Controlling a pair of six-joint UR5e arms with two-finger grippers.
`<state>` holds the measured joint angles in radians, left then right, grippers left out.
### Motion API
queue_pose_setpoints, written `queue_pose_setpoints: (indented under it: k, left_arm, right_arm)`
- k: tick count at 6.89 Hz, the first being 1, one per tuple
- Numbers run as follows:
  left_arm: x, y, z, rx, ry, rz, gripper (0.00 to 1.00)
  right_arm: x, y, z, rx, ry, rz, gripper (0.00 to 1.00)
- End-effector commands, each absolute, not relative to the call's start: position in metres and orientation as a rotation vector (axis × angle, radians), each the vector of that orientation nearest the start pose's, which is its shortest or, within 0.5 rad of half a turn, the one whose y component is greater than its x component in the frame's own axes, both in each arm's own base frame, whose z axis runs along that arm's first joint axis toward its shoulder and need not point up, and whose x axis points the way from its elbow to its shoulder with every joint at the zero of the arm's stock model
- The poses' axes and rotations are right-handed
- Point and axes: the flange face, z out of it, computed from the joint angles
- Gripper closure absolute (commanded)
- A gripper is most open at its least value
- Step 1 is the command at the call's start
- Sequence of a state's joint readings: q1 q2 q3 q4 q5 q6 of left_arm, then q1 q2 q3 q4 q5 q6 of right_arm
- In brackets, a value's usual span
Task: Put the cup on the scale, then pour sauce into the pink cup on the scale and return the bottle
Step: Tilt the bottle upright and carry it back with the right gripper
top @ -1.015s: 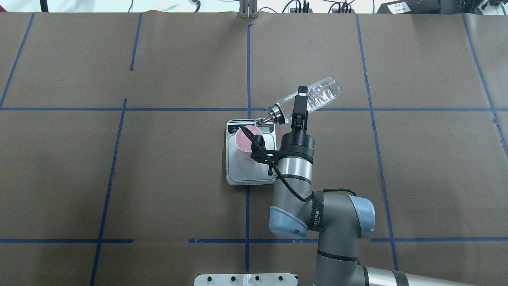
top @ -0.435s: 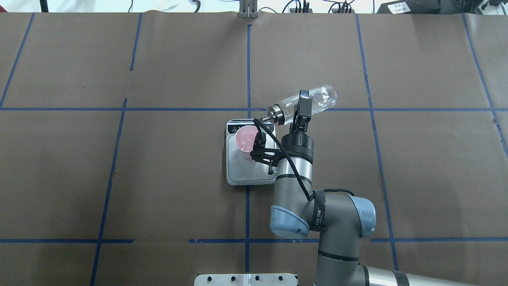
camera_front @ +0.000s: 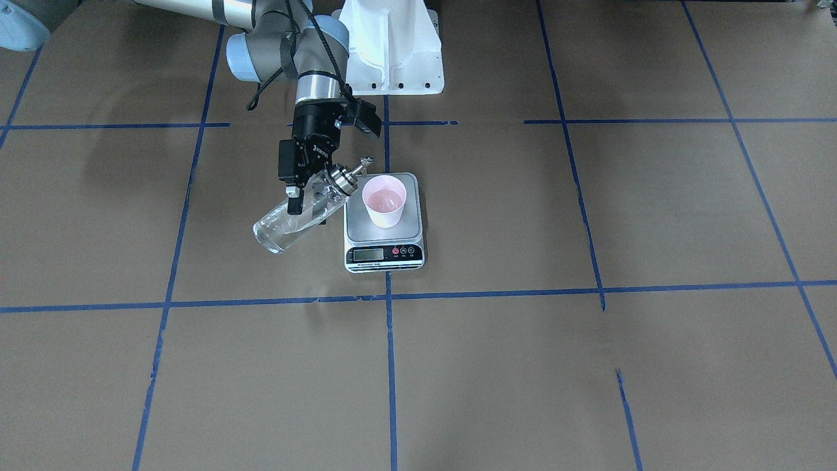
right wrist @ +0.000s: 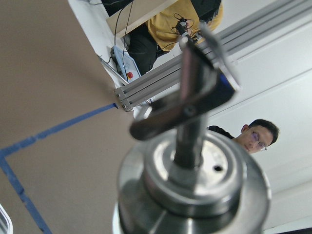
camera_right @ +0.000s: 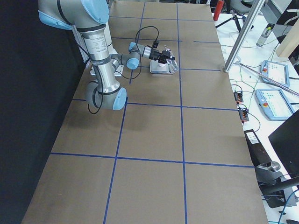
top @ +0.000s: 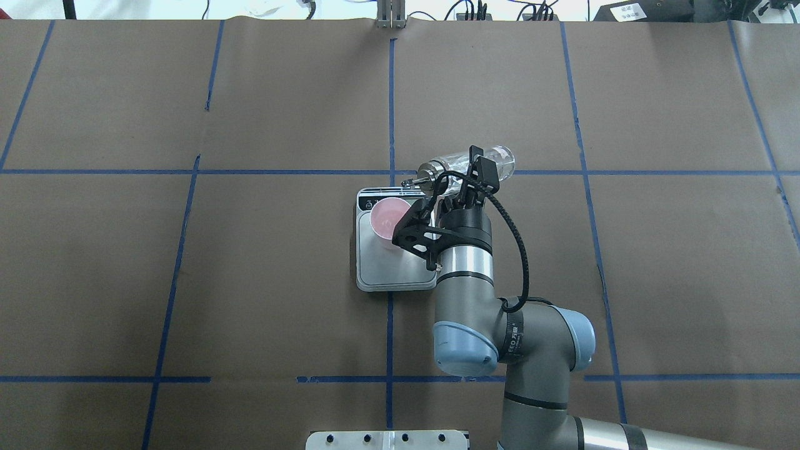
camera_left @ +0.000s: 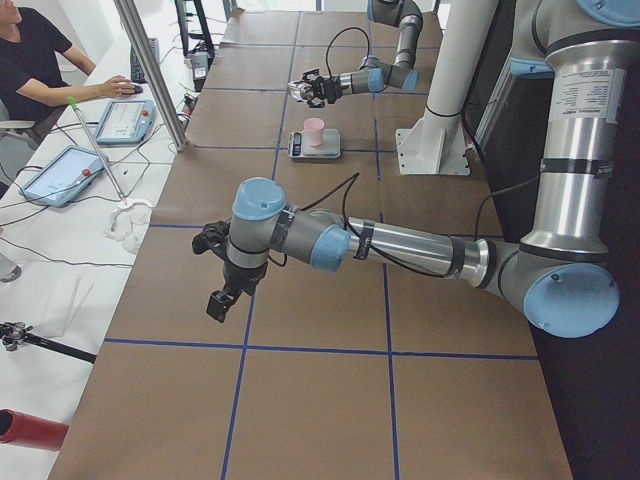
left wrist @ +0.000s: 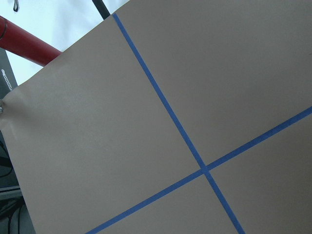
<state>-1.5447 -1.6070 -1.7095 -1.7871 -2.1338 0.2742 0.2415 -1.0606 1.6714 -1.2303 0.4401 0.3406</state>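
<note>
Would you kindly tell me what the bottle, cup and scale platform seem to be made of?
The bottle is likely clear glass, as the table shows through it; its collar is shiny polished metal. The cup is pale pink and matte, probably plastic. The scale has a platform like brushed steel, grey with a soft sheen.

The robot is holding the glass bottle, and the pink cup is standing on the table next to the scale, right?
Not quite. The right gripper does hold the bottle, but the cup stands on the scale, on its steel platform, not on the table beside it. The front-facing view shows this plainly.
</note>
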Motion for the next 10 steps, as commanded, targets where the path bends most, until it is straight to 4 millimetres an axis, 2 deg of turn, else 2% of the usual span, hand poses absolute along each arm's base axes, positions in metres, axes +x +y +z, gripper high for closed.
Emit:
queue_pose_setpoints:
  k: [1,2,3,4,5,7,8,10]
  left_arm:
    - [-0.069,-0.528,0.556,0.455,0.507,0.395,0.0]
    - [-0.069,-0.528,0.556,0.456,0.507,0.395,0.0]
    - [-0.069,-0.528,0.556,0.457,0.507,0.394,0.0]
    - [-0.069,-0.529,0.554,0.46,0.506,0.395,0.0]
    - [-0.07,-0.528,0.55,0.466,0.505,0.396,0.0]
    - [-0.071,-0.526,0.545,0.474,0.503,0.395,0.0]
    - [-0.071,-0.523,0.541,0.481,0.503,0.396,0.0]
    - [-0.072,-0.522,0.539,0.486,0.501,0.396,0.0]
  right_arm:
    - [-0.542,-0.364,0.247,1.289,-0.265,-0.017,1.0]
    - [-0.534,-0.363,0.24,1.29,-0.297,0.012,1.0]
    - [-0.529,-0.368,0.246,1.272,-0.343,0.09,1.0]
    - [-0.522,-0.372,0.27,1.251,-0.346,0.123,1.0]
    - [-0.504,-0.375,0.306,1.221,-0.36,0.195,1.0]
    - [-0.42,-0.365,0.357,1.135,-0.379,0.194,1.0]
    - [-0.406,-0.366,0.374,1.078,-0.433,0.28,1.0]
    - [-0.401,-0.365,0.39,1.026,-0.472,0.342,1.0]
